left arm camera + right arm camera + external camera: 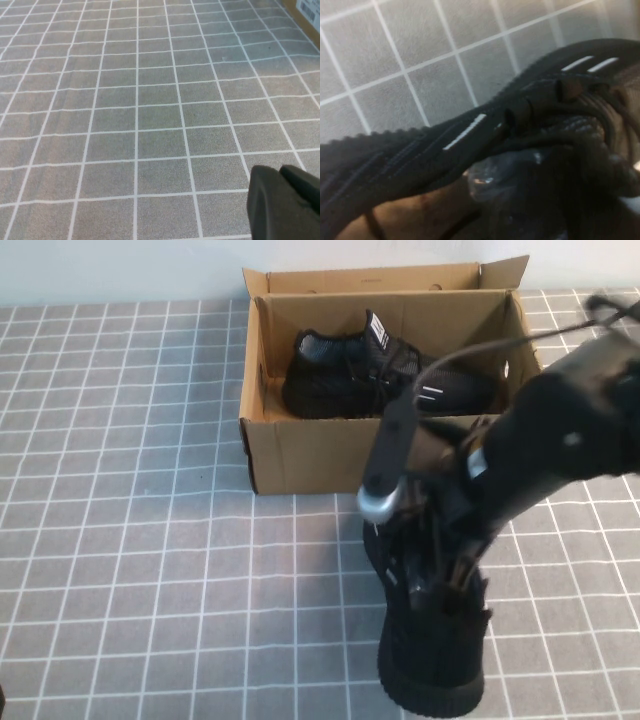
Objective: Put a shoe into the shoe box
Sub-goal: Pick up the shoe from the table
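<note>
Covering the table (pixel 120 540): grey grid cloth.

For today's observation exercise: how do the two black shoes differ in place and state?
The black knit shoe in the cardboard box lies on its side, untouched; the other black knit shoe is outside, held in the right gripper. The left gripper hovers over bare mat. Both look a matching pair.

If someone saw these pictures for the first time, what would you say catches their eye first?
Probably the right gripper just in front of the box, right of centre, shut on a black shoe. Behind it stands the open cardboard shoe box, already holding a second black shoe. The left gripper appears only in its wrist view, over bare gridded mat.
</note>
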Action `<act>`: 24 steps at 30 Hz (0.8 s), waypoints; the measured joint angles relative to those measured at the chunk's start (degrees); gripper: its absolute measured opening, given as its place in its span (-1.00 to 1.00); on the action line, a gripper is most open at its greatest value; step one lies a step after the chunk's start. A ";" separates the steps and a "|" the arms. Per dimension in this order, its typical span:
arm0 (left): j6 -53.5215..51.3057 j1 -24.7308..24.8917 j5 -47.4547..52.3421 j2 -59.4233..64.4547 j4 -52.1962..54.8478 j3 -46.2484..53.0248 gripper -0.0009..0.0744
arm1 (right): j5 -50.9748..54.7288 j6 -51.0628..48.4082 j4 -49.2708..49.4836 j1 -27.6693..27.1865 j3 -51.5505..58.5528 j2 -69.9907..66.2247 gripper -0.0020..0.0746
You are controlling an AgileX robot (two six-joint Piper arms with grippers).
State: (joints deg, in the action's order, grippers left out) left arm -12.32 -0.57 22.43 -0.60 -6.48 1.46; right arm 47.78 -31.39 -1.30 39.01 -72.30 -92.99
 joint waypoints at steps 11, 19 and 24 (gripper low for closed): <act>0.00 0.00 0.00 0.00 0.00 0.00 -0.98 | 16.96 -3.24 2.86 -0.23 -8.73 12.33 -0.91; 0.00 0.00 0.00 0.00 0.00 0.00 -0.98 | 19.45 -11.44 8.78 -0.23 -13.54 12.68 -0.91; 0.00 0.00 0.00 0.00 0.00 0.00 -0.98 | 20.05 -12.28 8.78 -0.23 -13.52 12.39 -0.91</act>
State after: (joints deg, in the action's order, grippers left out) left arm -12.32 -0.57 22.43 -0.60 -6.48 1.46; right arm 67.82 -43.67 7.48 38.78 -85.82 -80.60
